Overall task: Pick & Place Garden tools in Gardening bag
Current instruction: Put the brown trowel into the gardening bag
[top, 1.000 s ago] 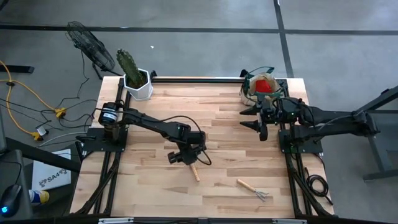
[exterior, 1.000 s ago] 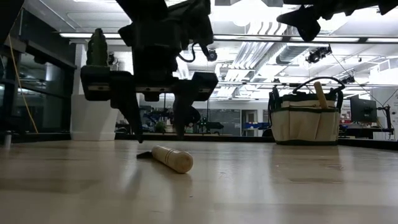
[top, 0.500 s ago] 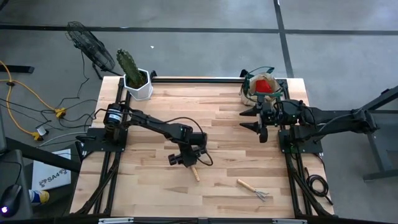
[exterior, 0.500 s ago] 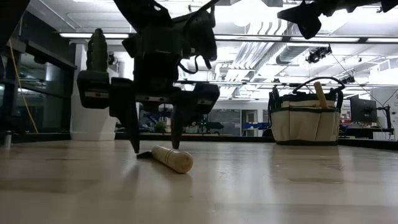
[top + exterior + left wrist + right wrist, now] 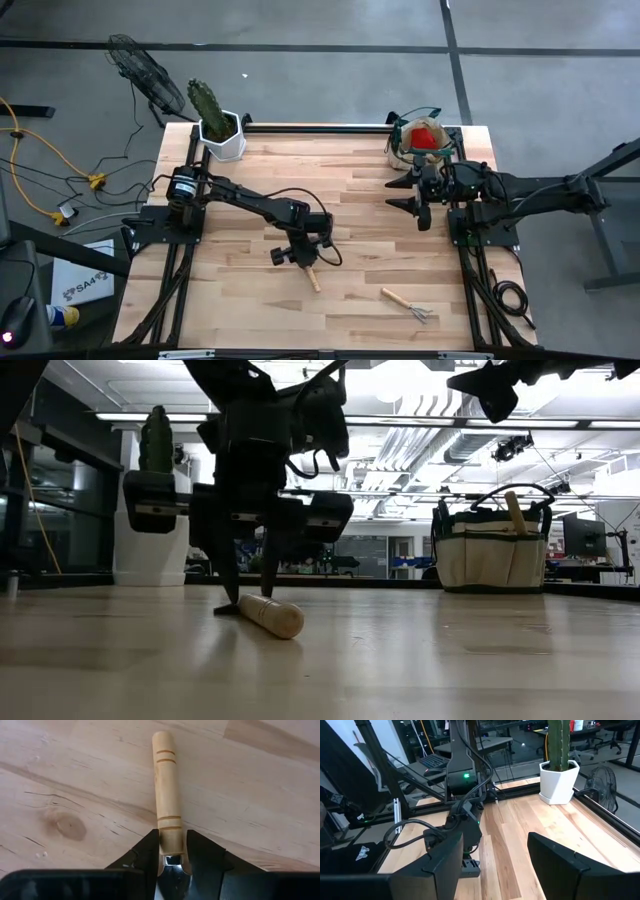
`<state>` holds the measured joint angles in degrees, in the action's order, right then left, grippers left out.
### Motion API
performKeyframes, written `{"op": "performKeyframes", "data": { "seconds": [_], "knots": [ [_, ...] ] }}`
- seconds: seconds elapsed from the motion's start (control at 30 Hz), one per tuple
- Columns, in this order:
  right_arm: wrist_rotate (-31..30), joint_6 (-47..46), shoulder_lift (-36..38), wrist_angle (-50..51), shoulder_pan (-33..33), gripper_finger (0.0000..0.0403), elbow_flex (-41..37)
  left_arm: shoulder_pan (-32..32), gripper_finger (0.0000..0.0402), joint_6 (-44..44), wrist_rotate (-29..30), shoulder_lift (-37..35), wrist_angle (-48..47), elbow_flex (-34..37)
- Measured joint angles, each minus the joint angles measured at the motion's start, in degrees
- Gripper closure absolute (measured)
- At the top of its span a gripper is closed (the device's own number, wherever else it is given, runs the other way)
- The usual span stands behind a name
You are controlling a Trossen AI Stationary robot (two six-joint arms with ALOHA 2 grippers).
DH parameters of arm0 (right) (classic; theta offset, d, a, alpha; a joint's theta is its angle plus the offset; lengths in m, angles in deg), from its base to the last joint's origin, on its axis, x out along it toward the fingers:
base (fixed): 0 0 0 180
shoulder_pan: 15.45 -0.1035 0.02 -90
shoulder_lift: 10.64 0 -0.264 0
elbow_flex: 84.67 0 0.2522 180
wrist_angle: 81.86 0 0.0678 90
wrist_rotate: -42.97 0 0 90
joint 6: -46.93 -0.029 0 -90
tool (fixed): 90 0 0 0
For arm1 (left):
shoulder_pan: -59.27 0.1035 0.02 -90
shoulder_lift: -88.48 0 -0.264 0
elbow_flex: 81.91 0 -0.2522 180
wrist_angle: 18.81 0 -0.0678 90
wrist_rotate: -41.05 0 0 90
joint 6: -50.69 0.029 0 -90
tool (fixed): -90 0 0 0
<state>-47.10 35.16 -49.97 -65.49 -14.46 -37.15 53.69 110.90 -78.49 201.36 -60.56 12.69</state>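
Down near the lower middle of the high view, my left gripper point(image 5: 297, 256) sits low on the wooden surface point(image 5: 350, 210), straddling a trowel point(image 5: 312, 274). From the left wrist view the two fingers point(image 5: 145, 854) are closing on either side of the wooden handle, right where it meets the metal neck, so I'd call that not yet gripping the trowel, and it hasn't left the surface. Grabbing it at the neck makes sense to me: that's close to the heavy blade end, so it shouldn't tip much when lifted. The trowel lies flat, long axis running diagonally in the high view, with the handle end pointing toward the lower right and the blade tucked under the gripper. A rake point(image 5: 408, 304) lies further toward the lower right, well apart from it, waiting its turn. Over in the upper right, the gardening bag point(image 5: 418, 140) stands at the corner with something red inside, and my right gripper point(image 5: 417, 196) hovers just below it in frame, fingers spread and holding nothing, probably parked there to stay clear. A potted cactus point(image 5: 215, 125) stands upper left.
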Motion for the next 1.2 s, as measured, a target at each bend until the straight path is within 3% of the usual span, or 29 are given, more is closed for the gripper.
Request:
{"op": "performKeyframes", "data": {
  "seconds": [0.13, 0.4, 0.57, 0.77, 1.03, 1.2],
  "knots": [
    [0.00, 0.00, 0.00, 0.03, 0.00, 0.0188, 0.00, 0.23, 0.0308, 0.11, -0.91, 1.10, 0.62, 0.02],
    [0.00, 0.00, 0.00, 0.69, 0.00, 0.0188, 0.00, 3.70, 0.0313, -1.57, -8.80, 4.00, 0.87, -0.02],
    [0.00, -0.02, 0.00, 1.18, 0.00, 0.0188, 0.00, 3.74, 0.0349, -1.75, -8.00, 3.91, 0.32, -0.26],
    [0.07, -1.20, 0.00, 1.17, 0.00, 0.0188, 0.00, 3.69, 0.0349, -0.48, -5.08, 3.88, -2.94, -2.21],
    [-0.54, -3.71, 0.00, 0.55, 0.00, 0.0188, 0.00, 3.72, 0.0349, -2.74, 10.93, -2.97, -3.07, -2.49],
    [-5.42, -4.74, 0.00, -1.81, 0.00, 0.0188, 0.00, 3.74, 0.0349, -7.74, 22.17, -7.48, 1.23, -2.49]
  ]
}}
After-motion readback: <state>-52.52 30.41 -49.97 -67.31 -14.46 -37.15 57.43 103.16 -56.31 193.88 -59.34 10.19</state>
